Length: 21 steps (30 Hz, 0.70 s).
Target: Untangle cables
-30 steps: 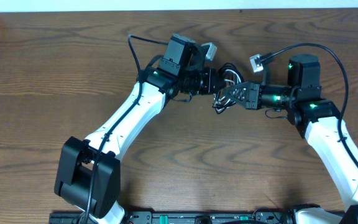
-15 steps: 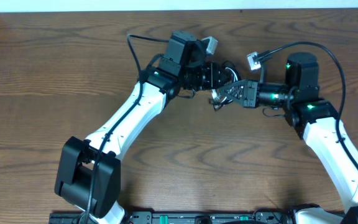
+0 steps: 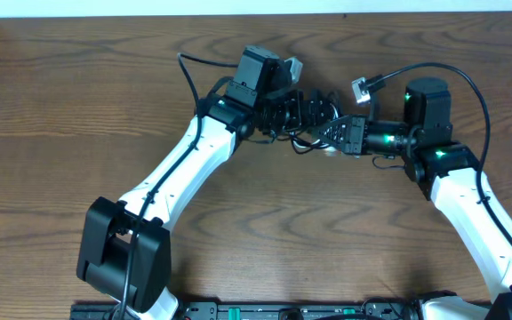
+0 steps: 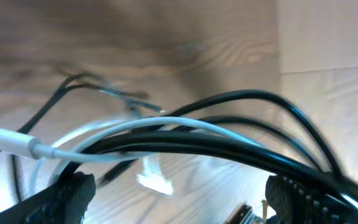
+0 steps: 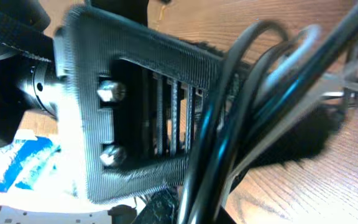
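The cables are a tangled black and white bunch [image 3: 314,138] hanging between my two grippers at the table's back middle. My right gripper [image 3: 334,133] is shut on the bunch; in the right wrist view black strands [image 5: 229,124] and a pale white strand [image 5: 328,81] rise out of its jaws [image 5: 197,208]. My left gripper [image 3: 314,111] stands open just left of it, its fingers [image 4: 67,199] wide apart. Between them cross the black cable [image 4: 229,146] and the white cable with its plug [image 4: 14,142].
The left gripper's black ribbed body [image 5: 135,106] fills the right wrist view, very close. Thick black arm wires [image 3: 189,76] [image 3: 469,80] loop over both arms. The wooden table [image 3: 78,133] ends at a white wall at the back. The left arm's base [image 3: 123,253] stands front left.
My left gripper has opened and let go of the cables. The right gripper has stayed almost still with the bunch, and the loop now sags left of it.
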### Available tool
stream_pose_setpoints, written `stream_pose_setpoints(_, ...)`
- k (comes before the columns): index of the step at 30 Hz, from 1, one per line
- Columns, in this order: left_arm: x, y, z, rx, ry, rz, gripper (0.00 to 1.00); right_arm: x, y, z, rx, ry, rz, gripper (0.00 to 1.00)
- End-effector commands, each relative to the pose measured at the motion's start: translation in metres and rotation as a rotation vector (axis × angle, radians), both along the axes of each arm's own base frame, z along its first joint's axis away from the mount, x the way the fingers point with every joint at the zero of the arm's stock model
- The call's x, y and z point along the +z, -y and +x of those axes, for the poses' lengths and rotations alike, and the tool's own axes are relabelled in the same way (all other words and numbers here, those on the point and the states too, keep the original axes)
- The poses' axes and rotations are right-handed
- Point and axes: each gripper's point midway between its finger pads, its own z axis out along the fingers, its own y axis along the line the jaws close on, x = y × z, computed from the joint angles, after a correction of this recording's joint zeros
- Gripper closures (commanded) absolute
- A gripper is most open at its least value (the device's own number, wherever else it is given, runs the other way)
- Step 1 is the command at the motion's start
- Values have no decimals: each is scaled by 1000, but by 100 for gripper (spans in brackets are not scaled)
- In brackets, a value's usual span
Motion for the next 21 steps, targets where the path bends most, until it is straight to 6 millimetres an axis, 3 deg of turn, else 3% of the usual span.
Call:
stream_pose_setpoints(1,-32,-32,5,26,9,156,7,19,7,11,-40,52,10,99)
stream_pose_setpoints(4,-38,-53,10,55,-9,188,3,6,22,19,-123,-16,-27,99)
stream_pose_setpoints(8,-44,-75,13,71,-33,218,2,-29,50,27,-325,-200,-140,99)
stream_pose_setpoints(12,-47,-82,9,42,-30,241,2,-51,68,28,-468,-334,-201,98)
stream_pose_setpoints(16,-48,-69,-1,-42,5,249,2,-53,70,28,-504,-376,-192,99)
stream_pose_setpoints(21,-33,-28,-28,-323,152,144,5,-50,67,26,-482,-390,-165,99)
